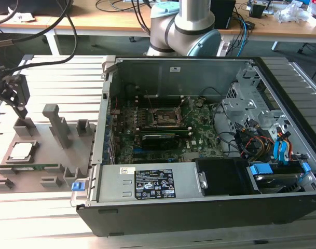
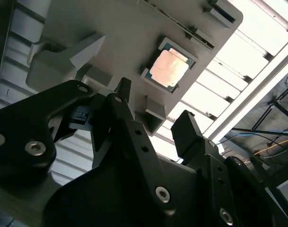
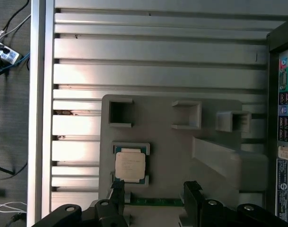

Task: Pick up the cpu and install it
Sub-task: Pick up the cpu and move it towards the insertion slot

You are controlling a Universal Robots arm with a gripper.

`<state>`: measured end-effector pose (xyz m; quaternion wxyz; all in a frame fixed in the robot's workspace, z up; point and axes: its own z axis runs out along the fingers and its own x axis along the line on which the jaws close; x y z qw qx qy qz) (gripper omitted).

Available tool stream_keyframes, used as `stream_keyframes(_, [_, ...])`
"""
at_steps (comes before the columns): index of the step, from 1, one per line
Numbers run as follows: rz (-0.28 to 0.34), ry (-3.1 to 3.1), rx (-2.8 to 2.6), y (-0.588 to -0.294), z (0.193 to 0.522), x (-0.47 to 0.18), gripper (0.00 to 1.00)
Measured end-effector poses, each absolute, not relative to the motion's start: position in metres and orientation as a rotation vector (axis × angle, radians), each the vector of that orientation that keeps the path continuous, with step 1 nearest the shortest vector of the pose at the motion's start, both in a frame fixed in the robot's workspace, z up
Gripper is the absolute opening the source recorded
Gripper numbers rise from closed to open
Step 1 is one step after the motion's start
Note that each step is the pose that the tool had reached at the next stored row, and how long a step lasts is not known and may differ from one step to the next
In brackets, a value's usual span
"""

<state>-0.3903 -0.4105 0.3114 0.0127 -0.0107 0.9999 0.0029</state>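
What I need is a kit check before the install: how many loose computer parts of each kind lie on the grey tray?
cpu: 1
memory stick: 1
Total on the grey tray: 2

Claw hangs with both black fingers spread well apart, probably aimed straight down; the exterior view is dim there. Arm base joint stands upright.
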Motion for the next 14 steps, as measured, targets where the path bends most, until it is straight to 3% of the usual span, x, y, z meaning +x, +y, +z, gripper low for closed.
stream_keyframes(14, [0.009,3.116,-0.033,-0.4105,0.3032,-0.3904,0.62])
